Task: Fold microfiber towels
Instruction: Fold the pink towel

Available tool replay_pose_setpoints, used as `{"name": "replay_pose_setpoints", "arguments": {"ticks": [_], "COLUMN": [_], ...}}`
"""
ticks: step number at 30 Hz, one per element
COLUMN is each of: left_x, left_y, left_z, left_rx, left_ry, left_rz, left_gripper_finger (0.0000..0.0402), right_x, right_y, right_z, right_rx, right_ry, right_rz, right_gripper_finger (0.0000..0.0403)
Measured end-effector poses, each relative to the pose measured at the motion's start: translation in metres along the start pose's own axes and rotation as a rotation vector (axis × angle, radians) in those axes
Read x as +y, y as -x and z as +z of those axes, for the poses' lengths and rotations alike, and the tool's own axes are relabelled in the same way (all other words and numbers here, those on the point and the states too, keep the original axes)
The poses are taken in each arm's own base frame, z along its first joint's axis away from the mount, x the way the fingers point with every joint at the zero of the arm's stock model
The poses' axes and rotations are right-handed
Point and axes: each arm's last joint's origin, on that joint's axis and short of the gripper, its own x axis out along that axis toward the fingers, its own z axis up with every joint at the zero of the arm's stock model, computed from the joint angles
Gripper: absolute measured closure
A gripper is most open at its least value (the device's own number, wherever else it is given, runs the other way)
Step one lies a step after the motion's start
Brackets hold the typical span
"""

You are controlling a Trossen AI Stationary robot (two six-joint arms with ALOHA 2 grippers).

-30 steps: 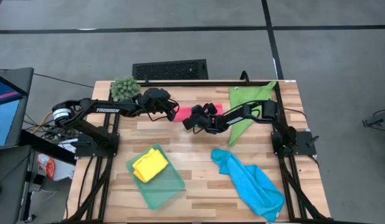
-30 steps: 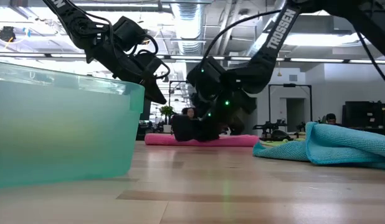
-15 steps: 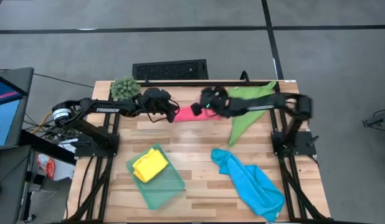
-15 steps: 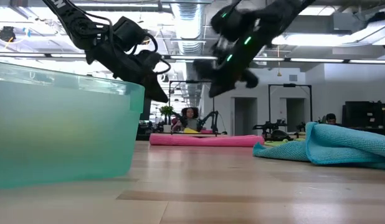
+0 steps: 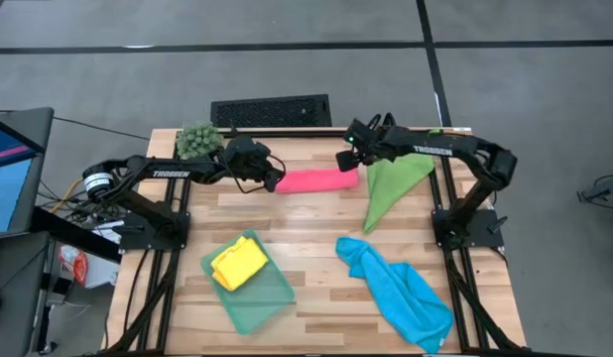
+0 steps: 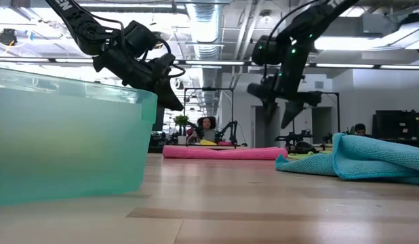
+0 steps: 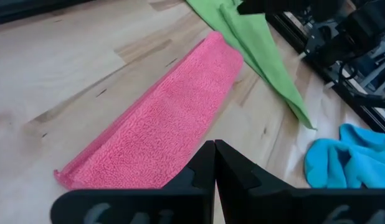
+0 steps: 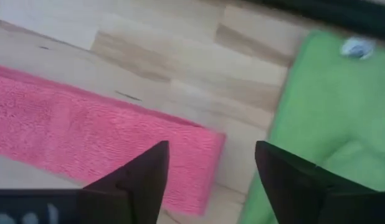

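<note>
1. From above, the pink towel (image 5: pixel 317 180) lies as a narrow folded strip at the far middle of the table (image 5: pixel 316 297), with the left gripper (image 5: pixel 274 181) at one end and the right gripper (image 5: pixel 346 159) just off the other.
2. The low view alone shows height: the right gripper (image 6: pixel 281 108) hangs clear above the strip (image 6: pixel 220 153) with its fingers spread, holding nothing.
3. The right wrist view looks down between those parted fingers (image 8: pixel 142 177) at the strip's end and the green towel (image 8: pixel 317 118) beside it.
4. The left wrist view shows the left gripper's fingers (image 7: pixel 208 168) pressed together over the pink strip; whether they pinch the cloth is not visible.
5. The overhead picture shows the yellow towel (image 5: pixel 238 264) folded in the teal tray (image 5: pixel 272 302) and the blue towel (image 5: pixel 401 293) crumpled near the front right.
</note>
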Motion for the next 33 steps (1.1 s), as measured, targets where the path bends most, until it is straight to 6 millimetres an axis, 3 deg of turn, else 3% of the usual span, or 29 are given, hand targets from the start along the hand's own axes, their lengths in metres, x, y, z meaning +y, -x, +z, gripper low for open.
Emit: {"name": "replay_pose_setpoints", "arguments": {"ticks": [9, 21, 25, 33], "left_x": [0.0, 0.001, 0.001, 0.001], "left_y": [0.0, 0.0, 0.0, 0.0], "left_z": [0.0, 0.0, 0.0, 0.0], "left_rx": [0.005, -0.004, -0.007, -0.015], "left_ry": [-0.001, -0.004, -0.005, -0.012], "left_rz": [0.002, 0.02, 0.025, 0.042], "left_gripper_finger": [0.0401, 0.0401, 0.0401, 0.0401], "right_x": [0.002, 0.007, 0.006, 0.008], "right_y": [-0.04, -0.072, -0.077, -0.079], "right_z": [-0.009, -0.017, -0.019, -0.019], "right_rx": [0.144, 0.263, 0.295, 0.305], "right_ry": [0.011, 0.042, 0.046, 0.074], "right_rz": [-0.028, 0.015, 0.013, 0.059], "right_gripper_finger": [0.0132, 0.0142, 0.0186, 0.0337]}}
